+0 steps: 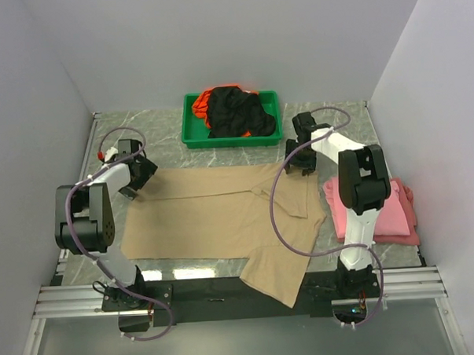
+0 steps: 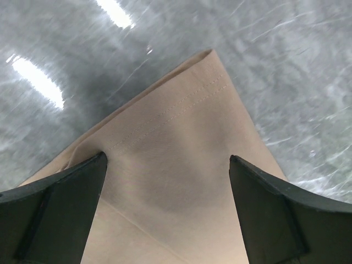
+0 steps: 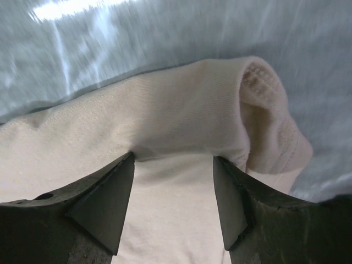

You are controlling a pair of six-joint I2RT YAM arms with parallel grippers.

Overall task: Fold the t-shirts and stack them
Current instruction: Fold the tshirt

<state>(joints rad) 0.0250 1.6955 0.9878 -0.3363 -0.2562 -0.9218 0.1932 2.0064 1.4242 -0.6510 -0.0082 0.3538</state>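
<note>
The tan t-shirt [image 1: 215,214] is lying spread flat across the middle of the table [image 1: 164,137], one sleeve trailing toward the near edge. The left gripper [image 1: 135,184] is reaching down over its far left corner, fingers wide apart astride the hem. The right gripper [image 1: 299,165] is straddling a bunched fold at the far right corner (fingers apart, not pinching). A folded pink t-shirt [image 1: 380,210] is sitting just beside it on the right. A black t-shirt [image 1: 238,114] and an orange t-shirt [image 1: 204,100] are lying heaped in the green tray [image 1: 189,121] at the far side.
</note>
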